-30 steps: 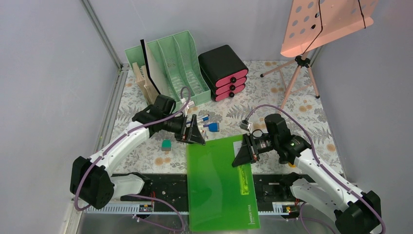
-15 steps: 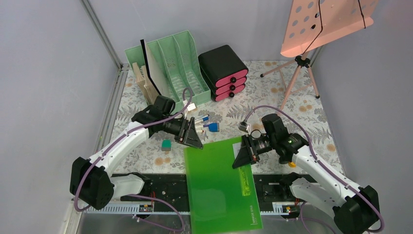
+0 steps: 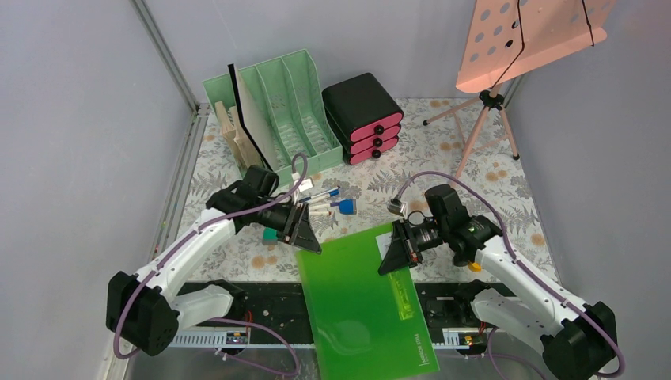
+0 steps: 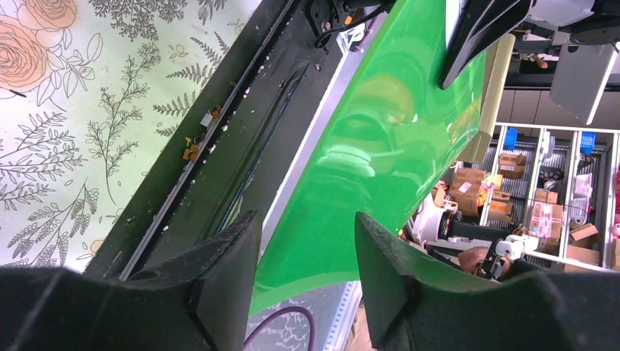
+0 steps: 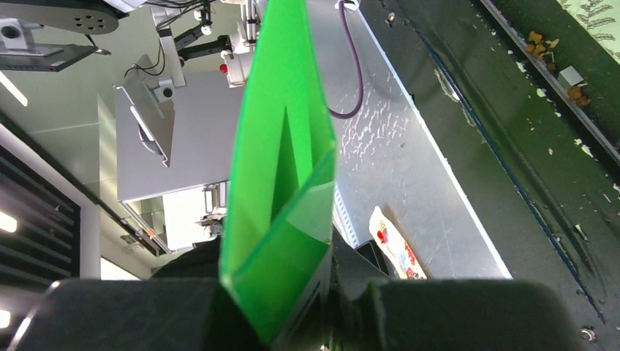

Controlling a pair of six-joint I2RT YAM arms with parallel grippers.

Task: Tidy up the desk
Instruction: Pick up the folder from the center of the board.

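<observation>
top external: green folder (image 3: 360,297) overhanging bench (image 3: 490,190) edge, right claw (image 3: 389,261) clamped on folder, left claw (image 3: 314,244) apart astride its corner.

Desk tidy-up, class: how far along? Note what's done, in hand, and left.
Done: a board stands in the mint rack. In hand: the right gripper grips the green folder, the left gripper open around its corner. Left: pens and a teal block loose on the desk.

A: Walls?
B: Plain grey walls (image 3: 71,119) left, back, right. Metal post (image 3: 164,55) in the back-left corner.
A: Furniture?
B: Pink perforated stand (image 3: 538,36) on a tripod (image 3: 492,101), back right. Left wrist view: shelves (image 4: 559,139) holding boxes (image 4: 545,216).
</observation>
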